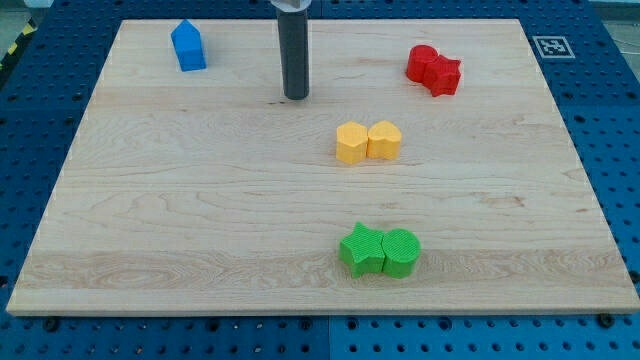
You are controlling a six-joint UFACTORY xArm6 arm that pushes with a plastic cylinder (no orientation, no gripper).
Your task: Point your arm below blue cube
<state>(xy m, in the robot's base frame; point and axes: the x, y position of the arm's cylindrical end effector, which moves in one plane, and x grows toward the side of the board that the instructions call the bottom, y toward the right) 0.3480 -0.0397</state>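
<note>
No readable text; only a black-and-white marker tag on the board's corner.

- My only visible part is a straight rod, a plain round cylinder.
- Its colour is a dark charcoal grey, close to black, with a dull matt finish.
- A faint lighter streak of reflected light runs down its length on the left side.
- At the far end, where the frame cuts it off, a paler silvery collar sits around the rod, slightly wider than the shaft.
- My tip is cut flat and blunt, the same width as the shaft.
- I can make out no cables, screws, labels or markings on it.
</note>
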